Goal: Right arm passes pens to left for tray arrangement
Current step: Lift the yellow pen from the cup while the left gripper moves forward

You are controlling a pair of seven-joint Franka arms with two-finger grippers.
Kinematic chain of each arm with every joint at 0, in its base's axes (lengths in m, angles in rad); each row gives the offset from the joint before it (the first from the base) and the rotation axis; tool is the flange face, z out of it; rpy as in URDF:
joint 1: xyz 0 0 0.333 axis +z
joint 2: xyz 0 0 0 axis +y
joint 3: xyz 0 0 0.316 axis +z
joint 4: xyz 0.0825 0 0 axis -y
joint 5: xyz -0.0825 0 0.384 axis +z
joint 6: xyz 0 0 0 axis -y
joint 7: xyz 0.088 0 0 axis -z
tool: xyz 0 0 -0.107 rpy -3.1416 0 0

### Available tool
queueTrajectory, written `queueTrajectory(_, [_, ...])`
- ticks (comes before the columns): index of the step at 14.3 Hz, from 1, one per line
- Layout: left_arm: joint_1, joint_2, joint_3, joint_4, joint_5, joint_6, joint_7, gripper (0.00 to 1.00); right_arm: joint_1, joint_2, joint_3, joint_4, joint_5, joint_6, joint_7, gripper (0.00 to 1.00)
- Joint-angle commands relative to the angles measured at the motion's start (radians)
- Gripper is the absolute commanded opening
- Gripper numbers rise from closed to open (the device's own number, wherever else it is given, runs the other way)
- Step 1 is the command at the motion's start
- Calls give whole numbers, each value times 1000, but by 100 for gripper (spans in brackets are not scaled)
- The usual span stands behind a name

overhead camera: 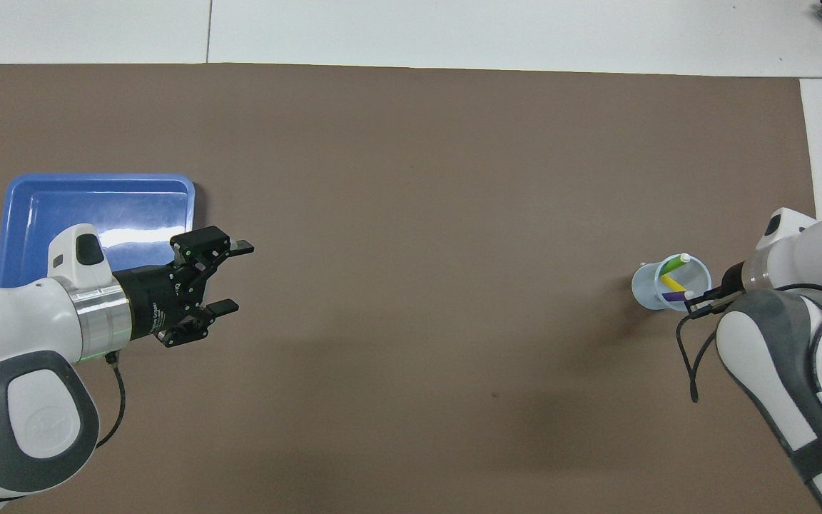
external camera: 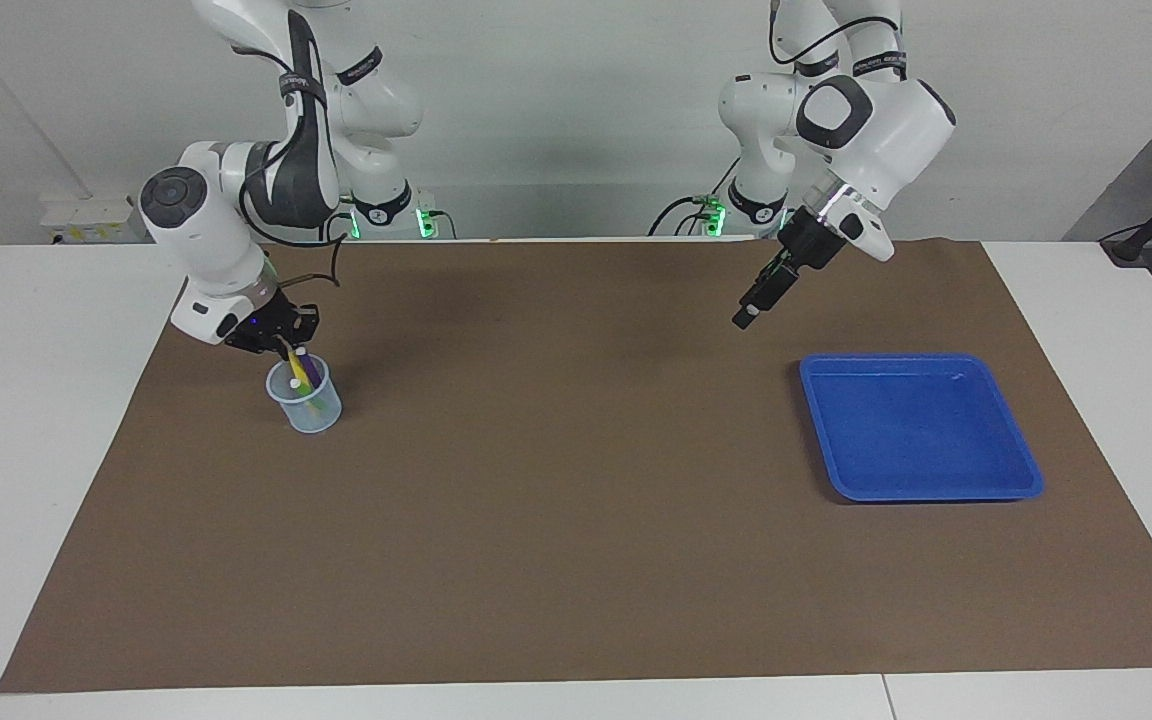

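Reaching down at the rim of a translucent cup (external camera: 304, 396), the right end effector (external camera: 281, 338) meets the tops of the pens (external camera: 302, 380) standing inside; whether its fingers are apart or together cannot be told. Toward the left arm's end of the tabletop (external camera: 556, 480), the left end effector (overhead camera: 229, 277) hangs spread apart over bare mat beside the blue tray (external camera: 921, 427)

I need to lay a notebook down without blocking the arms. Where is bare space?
The brown mat between the cup and the blue tray is bare. Crowded only at the cup, where the right gripper reaches the pens.
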State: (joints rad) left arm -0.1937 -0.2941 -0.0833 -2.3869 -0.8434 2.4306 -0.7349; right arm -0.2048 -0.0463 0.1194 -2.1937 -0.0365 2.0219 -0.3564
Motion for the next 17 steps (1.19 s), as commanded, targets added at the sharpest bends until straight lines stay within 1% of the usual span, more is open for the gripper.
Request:
queueTrajectory(1, [-85, -22, 8, -74, -118, 161, -34, 100, -2, -15, 9, 90, -25, -115, -16, 0])
queueTrajectory(2, [-105, -16, 8, -75, -126, 183, -35, 100, 1, -15, 11, 116, -26, -147, -16, 0])
queueTrajectory(7, [-125, -16, 8, -75, -132, 171, -87, 100, 4, -15, 40, 253, -10, -288, -15, 0])
queueTrajectory(9, [-148, -16, 8, -75, -134, 173, -116, 100, 2, -17, 90, 313, -6, -334, 2, 0])
queueTrajectory(11, [-148, -16, 8, -74, -172, 177, -118, 100, 4, -15, 126, 370, 27, -377, 49, 0])
queueTrajectory(12, [-148, -16, 8, -72, -175, 176, -118, 100, 4, -15, 129, 382, 64, -379, 80, 0])
queueTrajectory(14, [-147, -16, 8, -71, -177, 174, -118, 100, 5, -15, 137, 379, 175, -355, 118, 0])
queueTrajectory(15, [-147, -16, 8, -71, -177, 173, -120, 100, 22, -17, 144, 371, 217, -332, 170, 0])
queueTrajectory(17, [-147, -16, 8, -69, -177, 173, -129, 100, 106, -15, 144, 367, 234, -290, 311, 0])
